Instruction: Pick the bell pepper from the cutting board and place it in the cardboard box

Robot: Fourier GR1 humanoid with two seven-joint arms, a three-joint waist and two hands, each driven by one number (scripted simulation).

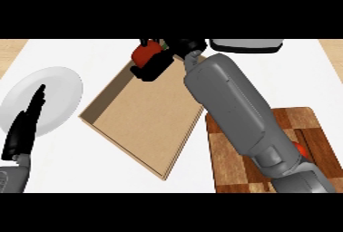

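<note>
Right hand (153, 63) is seen curled round the red bell pepper (142, 53), held at the far corner of the cardboard box (144, 120). Whether pepper is over the box rim or just past it cannot be told. Box is seen open, nothing shown inside on its brown floor. Cutting board (315, 136) is located right of the box, mostly hidden under the right forearm. Left hand (23, 129) is seen at left edge, fingers straight, over the white plate (57, 86) on the table (100, 167).
</note>
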